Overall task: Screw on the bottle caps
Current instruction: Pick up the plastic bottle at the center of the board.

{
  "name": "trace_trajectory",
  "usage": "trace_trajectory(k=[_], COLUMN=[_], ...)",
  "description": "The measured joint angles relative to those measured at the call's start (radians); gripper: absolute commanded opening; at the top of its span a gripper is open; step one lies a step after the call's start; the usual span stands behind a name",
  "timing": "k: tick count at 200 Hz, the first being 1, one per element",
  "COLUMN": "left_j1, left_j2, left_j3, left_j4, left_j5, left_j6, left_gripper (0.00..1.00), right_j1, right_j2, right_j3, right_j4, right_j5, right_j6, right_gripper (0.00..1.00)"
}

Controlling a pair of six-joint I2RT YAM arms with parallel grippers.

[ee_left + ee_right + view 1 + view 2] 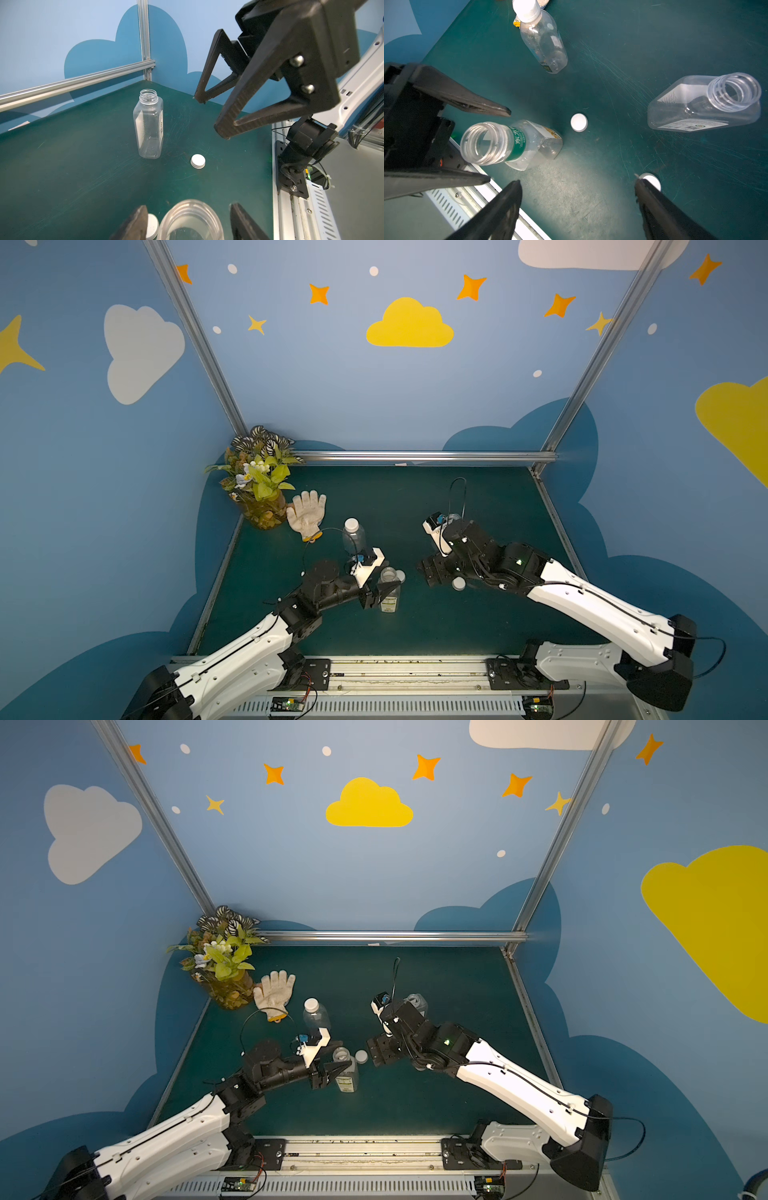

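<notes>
Left gripper (189,207) straddling an open bottle, right gripper (577,179) hovering spread over the table (415,630).

The left gripper is reaching around the neck of the uncapped green-labelled bottle (517,143), which is standing mid-table. Its jaws are standing apart with gaps on both sides, pinching nothing. The right gripper is hanging wide open and empty. The flat-sided bottle (149,124) is standing open behind the right wrist. The round bottle (354,537) is standing beyond the left arm, wearing its fitted cap (351,524). A loose cap (579,122) is lying just beside the green-labelled bottle, and a second loose cap (652,180) is lying by a right fingertip.
</notes>
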Motion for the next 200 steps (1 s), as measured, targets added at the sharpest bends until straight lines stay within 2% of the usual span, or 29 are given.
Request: trace_trajectory(k=[23,46,81,112,143,200], left_j1=[0.000,0.000,0.000,0.000,0.000,0.000], left_j2=[-0.002,-0.031,-0.145,-0.263,-0.323,-0.336], left_j3=[-0.008,-0.015,-0.019,-0.017,-0.005,0.002], left_j4=[0.013,0.007,-0.057,-0.155,-0.266,-0.349], left_j5=[-0.005,-0.022,-0.108,-0.273,-0.435,-0.558], left_j6=[0.001,0.002,0.005,0.007,0.009,0.003], left_gripper=[0.32,0.18,0.06,0.03,0.03,0.03], right_j1=[-0.001,-0.006,-0.012,-0.015,-0.016,0.013], right_j2=[0.006,0.023,0.070,0.161,0.333,0.578], right_j3=[-0.010,-0.013,-0.014,-0.008,0.059,0.158], right_j4=[0.005,0.008,0.028,0.056,0.053,0.054], right_j5=[0.000,0.000,0.001,0.000,-0.034,-0.049], right_j6=[0.000,0.000,-0.001,0.000,-0.003,0.018], right_gripper=[0.90,0.90,0.90,0.90,0.88,0.81])
